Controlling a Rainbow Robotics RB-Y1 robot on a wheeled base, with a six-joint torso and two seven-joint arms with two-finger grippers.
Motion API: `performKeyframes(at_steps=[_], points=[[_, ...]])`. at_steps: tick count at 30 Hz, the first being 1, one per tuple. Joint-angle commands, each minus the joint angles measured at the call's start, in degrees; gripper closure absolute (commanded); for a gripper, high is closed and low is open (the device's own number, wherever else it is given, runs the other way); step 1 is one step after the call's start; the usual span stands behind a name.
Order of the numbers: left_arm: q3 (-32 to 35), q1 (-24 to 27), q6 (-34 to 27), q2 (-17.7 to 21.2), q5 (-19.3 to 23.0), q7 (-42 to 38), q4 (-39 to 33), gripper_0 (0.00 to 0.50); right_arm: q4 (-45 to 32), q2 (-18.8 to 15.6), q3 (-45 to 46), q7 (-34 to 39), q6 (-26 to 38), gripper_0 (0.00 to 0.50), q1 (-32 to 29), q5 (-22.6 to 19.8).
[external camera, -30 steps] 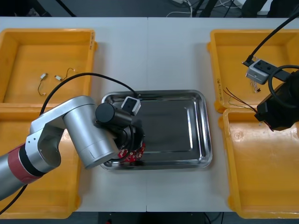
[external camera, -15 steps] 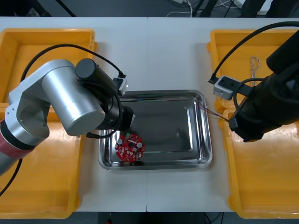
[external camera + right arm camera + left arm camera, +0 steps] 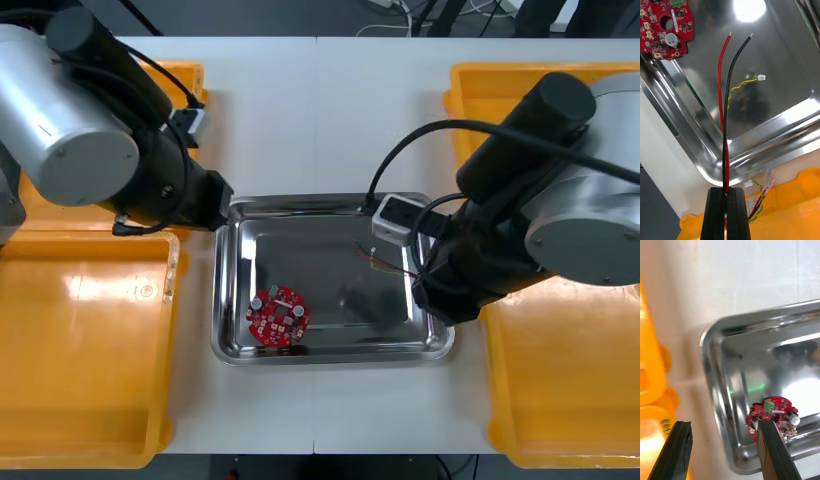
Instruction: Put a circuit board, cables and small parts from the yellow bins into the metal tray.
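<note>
My right gripper (image 3: 727,189) pinches the cable (image 3: 724,112) over the metal tray (image 3: 786,45); I'd lower slowly, then let go. Left gripper (image 3: 724,423) hangs open beside it.

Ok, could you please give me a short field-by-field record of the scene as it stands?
left end effector: open, over the table beside the metal tray
right end effector: shut on red and black cable, held over the metal tray
circuit board: lying in the metal tray, near its left front corner

A light table (image 3: 320,120) with dark floor (image 3: 250,15) showing beyond its far edge.
</note>
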State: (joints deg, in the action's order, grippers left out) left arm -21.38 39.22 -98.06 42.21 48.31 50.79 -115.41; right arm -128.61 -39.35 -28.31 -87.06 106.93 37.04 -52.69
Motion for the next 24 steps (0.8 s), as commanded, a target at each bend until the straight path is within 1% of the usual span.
performKeyframes(at_steps=[1,6,9,10,13,17,18,20,24], points=[[4.4,2.6,-1.1,4.4,2.6,10.4,0.4,0.0,-1.6,1.7,-5.4,-3.3,-1.5,0.5,2.5,3.7],[7.1,2.7,-1.3,6.0,3.5,15.7,4.0,0.0,-1.4,1.7,-9.7,-4.3,-3.6,0.5,2.5,7.7],[8.6,3.1,-1.1,7.0,4.0,20.3,7.6,0.0,-1.1,1.6,-12.9,-5.1,-4.5,0.5,2.5,10.3],[8.6,3.1,-1.0,7.1,4.0,20.7,7.8,0.0,-1.1,1.6,-13.2,-5.1,-4.6,0.5,2.5,10.6],[9.1,3.7,-1.1,8.0,3.9,25.3,11.1,0.0,-1.0,1.2,-15.9,-5.4,-5.6,0.5,2.5,12.8],[9.8,4.1,-1.0,8.5,3.2,30.5,14.4,0.0,0.1,0.3,-18.4,-5.7,-8.1,0.5,2.4,14.3],[9.8,4.1,-1.0,8.5,3.2,30.5,14.4,0.0,0.1,0.3,-18.4,-5.7,-8.1,0.5,2.4,14.3],[10.1,4.7,-0.7,8.9,2.6,34.4,16.9,0.0,1.5,0.2,-19.6,-5.8,-9.4,0.5,2.4,15.2],[10.0,5.6,0.6,9.3,2.2,39.1,20.6,0.0,3.3,0.2,-20.4,-6.4,-10.9,0.5,2.4,16.0]])
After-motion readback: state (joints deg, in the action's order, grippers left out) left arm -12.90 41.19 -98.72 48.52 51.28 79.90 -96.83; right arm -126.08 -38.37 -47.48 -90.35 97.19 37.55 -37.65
